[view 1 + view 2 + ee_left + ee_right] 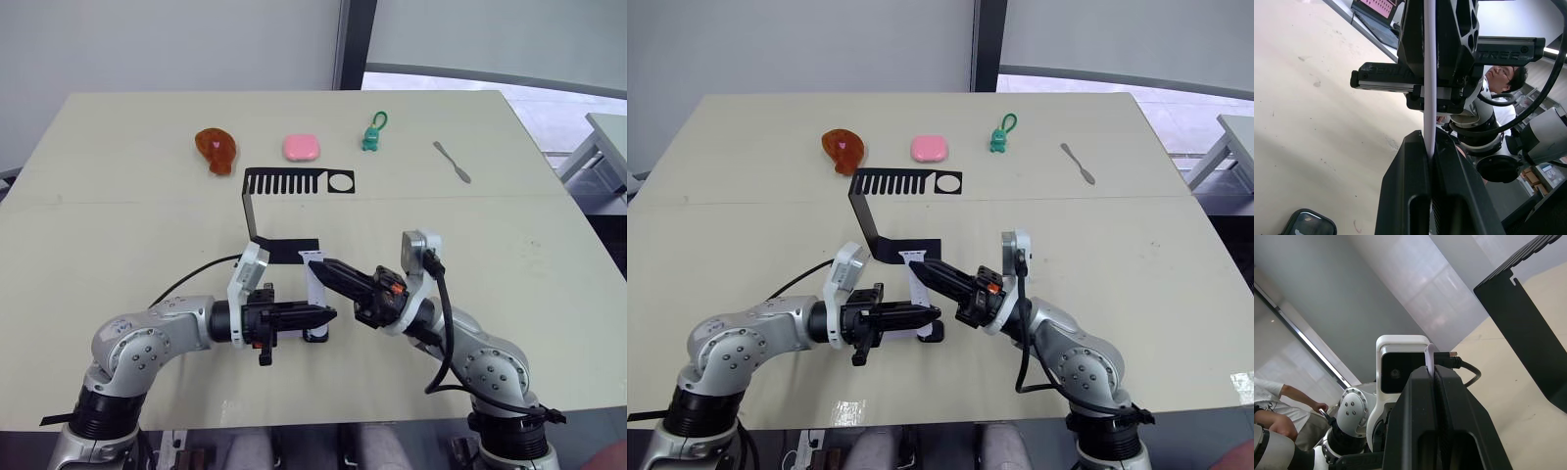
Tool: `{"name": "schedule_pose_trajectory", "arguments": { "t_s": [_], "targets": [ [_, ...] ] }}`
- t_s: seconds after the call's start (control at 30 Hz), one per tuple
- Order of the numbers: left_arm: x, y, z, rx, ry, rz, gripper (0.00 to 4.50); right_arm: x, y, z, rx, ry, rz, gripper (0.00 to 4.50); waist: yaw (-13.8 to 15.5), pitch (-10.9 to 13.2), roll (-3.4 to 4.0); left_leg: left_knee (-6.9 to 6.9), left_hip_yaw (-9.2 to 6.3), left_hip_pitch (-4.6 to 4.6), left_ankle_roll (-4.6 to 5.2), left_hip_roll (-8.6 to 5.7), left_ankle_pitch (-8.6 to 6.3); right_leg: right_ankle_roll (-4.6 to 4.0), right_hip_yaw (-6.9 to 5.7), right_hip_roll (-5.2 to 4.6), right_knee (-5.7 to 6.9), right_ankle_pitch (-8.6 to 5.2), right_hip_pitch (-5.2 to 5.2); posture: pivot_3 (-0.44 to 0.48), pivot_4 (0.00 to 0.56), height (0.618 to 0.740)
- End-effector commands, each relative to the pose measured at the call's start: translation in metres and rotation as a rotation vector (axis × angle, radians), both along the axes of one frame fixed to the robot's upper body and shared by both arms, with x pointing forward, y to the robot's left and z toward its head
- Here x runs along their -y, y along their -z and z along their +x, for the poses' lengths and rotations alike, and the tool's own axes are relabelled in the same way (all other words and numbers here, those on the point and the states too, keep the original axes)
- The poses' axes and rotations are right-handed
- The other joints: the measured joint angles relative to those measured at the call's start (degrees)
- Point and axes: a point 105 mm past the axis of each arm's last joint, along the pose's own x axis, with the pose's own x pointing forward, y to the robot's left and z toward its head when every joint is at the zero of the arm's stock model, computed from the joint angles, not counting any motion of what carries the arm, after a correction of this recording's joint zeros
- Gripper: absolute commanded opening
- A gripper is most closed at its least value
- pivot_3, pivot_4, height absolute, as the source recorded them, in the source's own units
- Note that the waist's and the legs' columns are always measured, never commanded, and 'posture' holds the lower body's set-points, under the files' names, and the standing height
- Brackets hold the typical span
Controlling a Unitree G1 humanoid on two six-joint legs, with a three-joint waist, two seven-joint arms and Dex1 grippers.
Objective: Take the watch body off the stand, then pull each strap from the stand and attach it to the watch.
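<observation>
At frame centre, one pale strap [315, 286] is pinched by both the left gripper [327, 315] and right gripper [318, 263]; alignment should be kept steady.

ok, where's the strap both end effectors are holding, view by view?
Left eye: strap near centre, clamped between left end effector and right end effector.
Right eye: same spot, slightly left of centre.
Left wrist: pale edge-on strip rising from between the fingers.
Right wrist: short pale tip past the fingers.
Landmark: black stand, behind the strap in both eye views, also in right wrist.
</observation>
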Motion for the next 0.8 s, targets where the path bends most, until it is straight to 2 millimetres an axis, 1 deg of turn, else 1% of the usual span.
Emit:
{"name": "schedule_pose_trajectory", "arguments": {
  "t_s": [0.03, 0.23, 0.27, 0.33, 0.37, 0.47, 0.5, 0.53, 0.6, 0.63, 0.67, 0.73, 0.8],
  "targets": [
    [0.002, -0.005, -0.004, 0.033, 0.021, -0.005, 0.00, -0.002, -0.012, -0.008, 0.050, -0.046, 0.040, 0.04, 0.00, 0.00, 0.00, 0.00, 0.00, 0.00, 0.00, 0.00, 0.00, 0.00, 0.00, 0.00, 0.00, 0.00, 0.00, 0.000, 0.150, 0.740],
    [0.001, -0.006, -0.005, 0.045, 0.025, -0.009, 0.00, -0.001, -0.012, -0.007, 0.056, -0.044, 0.036, 0.04, 0.00, 0.00, 0.00, -0.01, 0.00, 0.00, 0.00, 0.00, 0.00, 0.00, 0.00, 0.00, -0.01, 0.00, 0.00, 0.000, 0.150, 0.740],
    [0.000, -0.007, -0.005, 0.070, 0.025, 0.000, 0.00, 0.000, -0.013, -0.007, 0.062, -0.043, 0.034, 0.04, -0.01, 0.00, 0.00, -0.01, 0.00, 0.00, 0.00, 0.00, 0.00, 0.00, 0.00, 0.00, -0.01, 0.00, 0.00, 0.000, 0.150, 0.740],
    [-0.003, -0.006, -0.007, 0.110, 0.030, 0.029, 0.66, 0.002, -0.016, -0.007, 0.074, -0.041, 0.032, 0.00, -0.05, 0.00, 0.00, -0.02, 0.00, 0.00, 0.00, 0.00, 0.00, 0.00, 0.00, 0.00, 0.00, 0.00, -0.01, 0.000, 0.150, 0.740],
    [-0.006, -0.005, -0.009, 0.142, 0.037, 0.055, 0.91, 0.003, -0.018, -0.007, 0.089, -0.040, 0.026, 0.00, -0.09, 0.00, 0.01, -0.03, 0.00, 0.00, -0.01, 0.00, 0.00, 0.00, 0.00, 0.00, -0.01, 0.00, -0.02, 0.000, 0.150, 0.740],
    [-0.021, -0.004, -0.012, 0.229, 0.023, 0.106, 2.28, 0.009, -0.023, -0.008, 0.141, -0.032, -0.011, 0.00, -0.13, 0.00, 0.01, -0.12, 0.01, 0.00, -0.02, -0.01, 0.00, -0.01, 0.01, 0.00, -0.05, 0.00, -0.03, 0.000, 0.150, 0.740],
    [-0.027, -0.003, -0.012, 0.263, 0.014, 0.131, 2.85, 0.013, -0.024, -0.009, 0.167, -0.028, -0.040, 0.00, -0.08, 0.00, 0.01, -0.22, 0.02, 0.01, -0.03, -0.02, 0.00, -0.01, 0.01, -0.01, -0.12, 0.00, -0.04, 0.000, 0.150, 0.740],
    [-0.035, -0.004, -0.012, 0.296, -0.007, 0.149, 3.21, 0.019, -0.024, -0.010, 0.195, -0.020, -0.075, 0.00, -0.03, 0.01, 0.01, -0.29, 0.02, 0.01, -0.03, -0.02, 0.01, -0.02, 0.01, -0.01, -0.17, 0.00, -0.04, 0.000, 0.150, 0.740],
    [-0.051, -0.007, -0.009, 0.363, -0.061, 0.169, 4.21, 0.031, -0.023, -0.011, 0.251, 0.007, -0.142, 0.00, 0.03, 0.01, 0.03, -0.47, 0.02, 0.01, -0.03, -0.05, 0.02, -0.02, -0.01, -0.03, -0.34, 0.00, -0.05, 0.000, 0.150, 0.740],
    [-0.060, -0.008, -0.007, 0.401, -0.092, 0.185, 4.48, 0.038, -0.024, -0.011, 0.268, 0.027, -0.161, 0.00, 0.06, 0.01, 0.02, -0.58, 0.03, 0.01, -0.02, -0.07, 0.02, -0.02, -0.01, -0.05, -0.44, 0.00, -0.05, 0.000, 0.150, 0.740],
    [-0.071, -0.009, -0.006, 0.434, -0.124, 0.207, 4.48, 0.045, -0.025, -0.010, 0.287, 0.053, -0.177, 0.00, 0.08, 0.01, 0.02, -0.66, 0.03, 0.00, -0.02, -0.07, 0.02, -0.02, -0.03, -0.05, -0.54, 0.00, -0.05, 0.000, 0.150, 0.740],
    [-0.102, -0.007, -0.003, 0.523, -0.196, 0.300, 4.48, 0.063, -0.021, -0.010, 0.341, 0.101, -0.262, 0.00, 0.11, 0.01, 0.03, -0.76, 0.03, 0.00, -0.03, -0.07, 0.01, -0.02, -0.07, -0.05, -0.65, 0.00, -0.05, 0.000, 0.150, 0.740],
    [-0.129, -0.006, -0.002, 0.566, -0.273, 0.358, 4.48, 0.079, -0.017, -0.009, 0.367, 0.158, -0.328, 0.00, -0.01, 0.02, 0.03, -0.82, 0.05, -0.01, -0.03, -0.06, 0.01, -0.03, -0.11, -0.03, -0.79, -0.01, -0.05, 0.000, 0.150, 0.740]
  ]
}}
